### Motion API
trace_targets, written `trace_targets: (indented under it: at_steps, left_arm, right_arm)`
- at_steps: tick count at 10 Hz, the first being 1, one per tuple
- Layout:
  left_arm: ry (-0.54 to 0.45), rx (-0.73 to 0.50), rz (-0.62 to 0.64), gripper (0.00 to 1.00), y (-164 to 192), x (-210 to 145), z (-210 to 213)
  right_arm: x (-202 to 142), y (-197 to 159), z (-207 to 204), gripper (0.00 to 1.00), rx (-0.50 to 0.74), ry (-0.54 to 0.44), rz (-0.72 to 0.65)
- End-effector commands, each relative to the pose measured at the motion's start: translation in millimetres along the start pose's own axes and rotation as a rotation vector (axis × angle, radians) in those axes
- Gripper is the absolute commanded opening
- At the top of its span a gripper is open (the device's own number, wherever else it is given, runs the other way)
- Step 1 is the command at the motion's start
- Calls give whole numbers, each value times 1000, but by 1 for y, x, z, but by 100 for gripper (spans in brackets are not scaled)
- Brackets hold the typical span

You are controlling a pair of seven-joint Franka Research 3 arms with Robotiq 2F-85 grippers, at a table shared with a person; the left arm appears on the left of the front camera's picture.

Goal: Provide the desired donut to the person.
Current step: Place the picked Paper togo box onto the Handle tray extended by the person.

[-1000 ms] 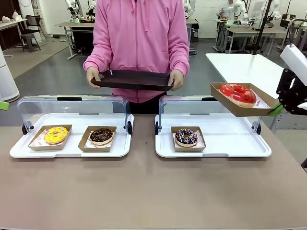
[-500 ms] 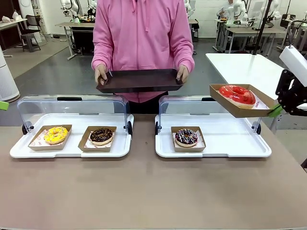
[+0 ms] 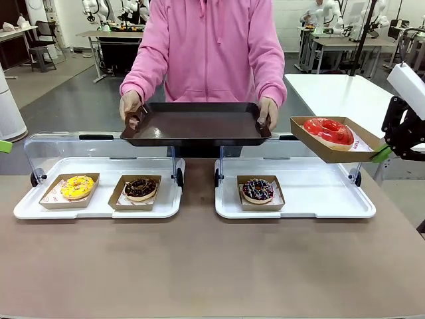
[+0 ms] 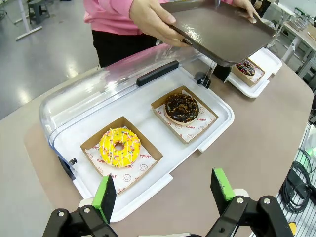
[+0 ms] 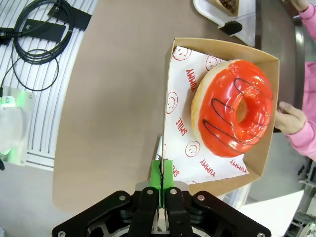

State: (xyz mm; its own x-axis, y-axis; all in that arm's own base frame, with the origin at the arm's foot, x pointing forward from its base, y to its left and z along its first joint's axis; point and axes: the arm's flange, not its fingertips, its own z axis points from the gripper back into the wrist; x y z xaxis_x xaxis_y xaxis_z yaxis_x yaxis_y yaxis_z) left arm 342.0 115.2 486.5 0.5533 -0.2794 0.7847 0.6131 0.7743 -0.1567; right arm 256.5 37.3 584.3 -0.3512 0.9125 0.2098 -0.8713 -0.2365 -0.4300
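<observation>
Red donut sits in its cardboard box, held up off the table at the right side, above the far right corner of the right white tray. The right gripper has its green pads pressed together on the box's rim, and the box hangs slightly tilted.

Across the table the person in pink holds a dark tray out with both hands. It is roughly level above the raised clear lids, and its right end is near the box but apart from it.

The left gripper hangs spread wide with nothing between its fingers, off to the left of the left white tray. On that tray a yellow donut and a chocolate donut lie side by side, each in its own box. The right white tray carries one dark sprinkled donut in a box.
</observation>
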Motion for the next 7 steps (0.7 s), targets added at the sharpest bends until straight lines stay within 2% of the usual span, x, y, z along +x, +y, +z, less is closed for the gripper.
trace_targets:
  at_steps: [1, 7]
  left_arm:
    - [-16, -11, -17, 100, 3, -2, -1]
    - [-16, -11, -17, 100, 3, -2, -1]
  right_arm:
    - [-3, 2, -5, 0, 8, 20, -1]
    - [-3, 2, -5, 0, 8, 20, -1]
